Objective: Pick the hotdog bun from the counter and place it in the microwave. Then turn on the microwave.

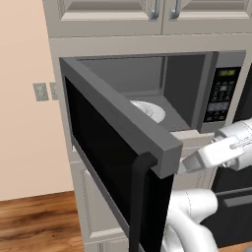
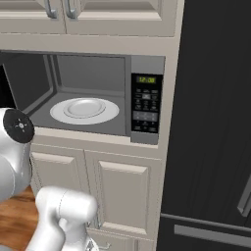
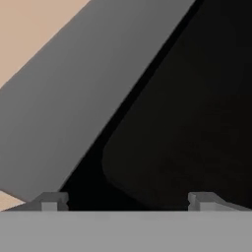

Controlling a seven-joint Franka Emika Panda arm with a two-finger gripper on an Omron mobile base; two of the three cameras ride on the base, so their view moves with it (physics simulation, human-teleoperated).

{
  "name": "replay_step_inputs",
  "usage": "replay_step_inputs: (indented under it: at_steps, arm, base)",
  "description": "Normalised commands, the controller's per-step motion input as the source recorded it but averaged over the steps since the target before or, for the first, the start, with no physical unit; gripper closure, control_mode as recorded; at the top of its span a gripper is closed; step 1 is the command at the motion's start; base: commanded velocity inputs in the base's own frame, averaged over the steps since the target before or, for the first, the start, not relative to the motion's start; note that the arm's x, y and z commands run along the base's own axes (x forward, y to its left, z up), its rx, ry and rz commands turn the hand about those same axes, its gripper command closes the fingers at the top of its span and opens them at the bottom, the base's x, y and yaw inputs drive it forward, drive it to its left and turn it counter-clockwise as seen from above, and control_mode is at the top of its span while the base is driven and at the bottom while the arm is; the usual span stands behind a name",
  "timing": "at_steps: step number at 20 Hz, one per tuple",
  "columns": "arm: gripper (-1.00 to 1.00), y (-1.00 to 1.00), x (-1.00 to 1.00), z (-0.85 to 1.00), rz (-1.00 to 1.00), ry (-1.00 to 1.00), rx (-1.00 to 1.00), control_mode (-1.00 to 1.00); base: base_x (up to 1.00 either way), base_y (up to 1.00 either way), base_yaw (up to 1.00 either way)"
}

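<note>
The microwave (image 1: 224, 93) stands open, its door (image 1: 113, 162) swung wide toward me with the black bar handle (image 1: 140, 197) on its outer edge. Inside lies a white round plate (image 2: 84, 110) with nothing on it. The keypad (image 2: 146, 103) shows a green display. My gripper (image 3: 128, 202) is open, its fingertips far apart with nothing between them, right up against the door's grey frame (image 3: 74, 108) and black glass (image 3: 197, 123). In the left base view my hand (image 1: 216, 150) reaches in from the right to the door's free edge. The hotdog bun and the counter are out of view.
A tall black fridge (image 2: 215, 122) stands right of the microwave. Beige cabinets (image 2: 122, 191) sit below it and more cabinets (image 1: 147, 15) above. A beige wall with an outlet (image 1: 40, 91) lies to the left, over wood floor (image 1: 34, 221).
</note>
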Motion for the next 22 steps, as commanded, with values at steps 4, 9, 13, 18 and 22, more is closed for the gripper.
replay_step_inputs:
  at_steps: [4,9,13,18,22]
  arm:
    - [-1.00,0.39,-0.14,-0.19,0.00,-0.14,0.09,-1.00]
    - [-1.00,0.33,-0.07,-0.19,0.00,-0.15,0.10,-1.00]
    - [-1.00,0.25,0.00,-0.16,-0.03,-0.12,0.09,-1.00]
    - [-1.00,0.15,0.00,-0.11,-0.03,-0.11,0.10,-1.00]
    - [-1.00,0.11,0.00,-0.13,-0.04,-0.05,0.11,-1.00]
  base:
    - [0.00,0.00,0.00]
    - [0.00,0.00,0.00]
    - [0.00,0.00,0.00]
    - [0.00,0.00,0.00]
    - [0.00,0.00,0.00]
